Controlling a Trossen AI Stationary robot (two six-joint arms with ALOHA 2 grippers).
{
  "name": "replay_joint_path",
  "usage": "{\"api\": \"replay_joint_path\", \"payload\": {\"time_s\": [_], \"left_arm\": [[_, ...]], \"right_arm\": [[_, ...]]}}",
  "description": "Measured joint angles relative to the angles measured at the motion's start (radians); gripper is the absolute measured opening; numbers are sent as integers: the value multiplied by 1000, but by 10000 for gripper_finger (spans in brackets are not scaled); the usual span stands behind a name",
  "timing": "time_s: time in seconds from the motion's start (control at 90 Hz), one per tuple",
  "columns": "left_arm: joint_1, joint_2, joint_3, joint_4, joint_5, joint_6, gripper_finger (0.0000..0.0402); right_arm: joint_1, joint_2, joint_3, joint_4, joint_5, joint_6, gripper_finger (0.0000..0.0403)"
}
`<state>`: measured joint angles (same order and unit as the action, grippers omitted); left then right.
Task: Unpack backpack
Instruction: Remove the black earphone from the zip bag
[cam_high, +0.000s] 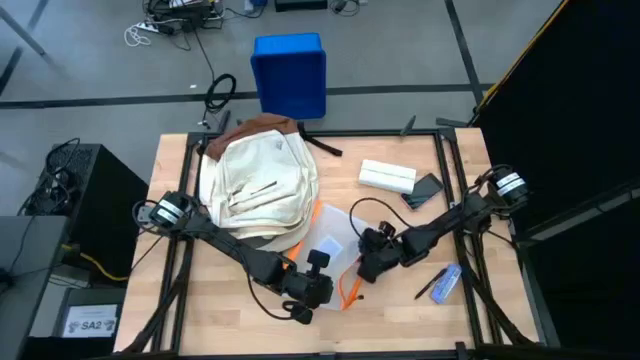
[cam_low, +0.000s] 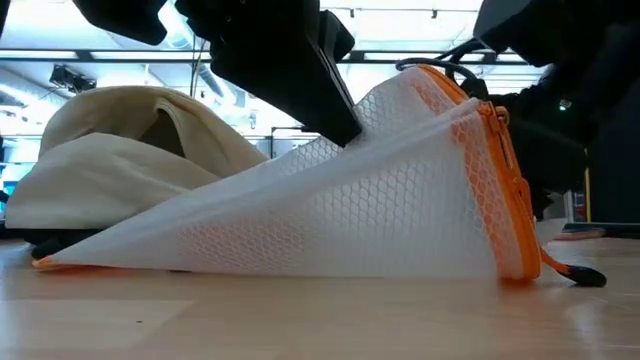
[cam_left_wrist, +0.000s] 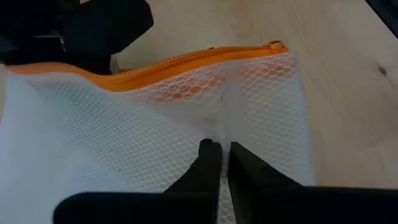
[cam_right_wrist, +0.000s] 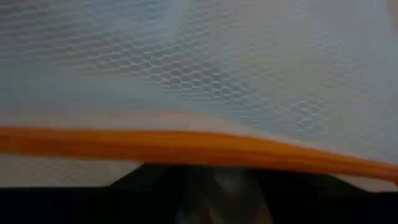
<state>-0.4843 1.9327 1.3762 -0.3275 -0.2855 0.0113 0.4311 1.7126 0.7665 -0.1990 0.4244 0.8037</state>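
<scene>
A clear mesh zip pouch (cam_high: 335, 245) with an orange zip edge lies at the table's middle front, close to the mouth of the backpack (cam_high: 262, 180). The cream-white backpack, with its brown base, lies flat at the far left. My left gripper (cam_left_wrist: 222, 152) is shut on the pouch's mesh. My right gripper (cam_high: 368, 262) is at the pouch's orange zip edge (cam_right_wrist: 186, 146). In the low view the pouch (cam_low: 330, 200) stands tented, its zip side raised and its opposite corner (cam_low: 50, 262) on the table. My left gripper pinches a fold of the mesh wall (cam_left_wrist: 214, 134) between its two fingers, a little below the zip. It comes slanting down from the near left. The mesh rises in a ridge at the fingertips. My right gripper has the orange zip edge (cam_right_wrist: 205, 149) at its fingertips, reaching in from the table's right. The pouch and the blur hide the fingers, so the kind of hold cannot be told. That edge (cam_low: 490, 120) is raised off the table.
A white box (cam_high: 387, 176) and a dark phone (cam_high: 425, 190) lie at the far right of the table. A black pen (cam_high: 447, 282) lies near the right front. A blue bin (cam_high: 290, 75) stands on the floor beyond the far edge.
</scene>
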Motion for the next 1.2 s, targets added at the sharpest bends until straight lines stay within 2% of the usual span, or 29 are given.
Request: {"api": "replay_joint_path", "payload": {"time_s": [0.144, 0.2, 0.411, 0.544, 0.633, 0.722, 0.822, 0.922, 1.2], "left_arm": [[0, 0, 0, 0, 0, 4, 0], [0, 0, 0, 0, 0, 4, 0], [0, 0, 0, 0, 0, 3, 0], [0, 0, 0, -2, 0, 3, 0], [0, 0, 0, -3, 0, 3, 0], [0, 0, 0, -3, 0, 3, 0], [0, 0, 0, -3, 0, 3, 0], [0, 0, 0, -3, -1, 3, 0], [0, 0, 0, -3, -1, 3, 0]], "right_arm": [[12, 3, 46, -40, -46, -87, 30], [18, 3, 74, -67, -83, -102, 10], [81, 3, 222, -286, -154, -73, 3], [158, 2, 351, -593, -166, 39, 3], [209, 2, 432, -833, -166, 161, 2], [253, 0, 479, -992, -168, 281, 3], [290, 0, 488, -1084, -160, 315, 10], [314, 0, 488, -1094, -167, 314, 32], [335, 0, 488, -1083, -144, 321, 153]]}}
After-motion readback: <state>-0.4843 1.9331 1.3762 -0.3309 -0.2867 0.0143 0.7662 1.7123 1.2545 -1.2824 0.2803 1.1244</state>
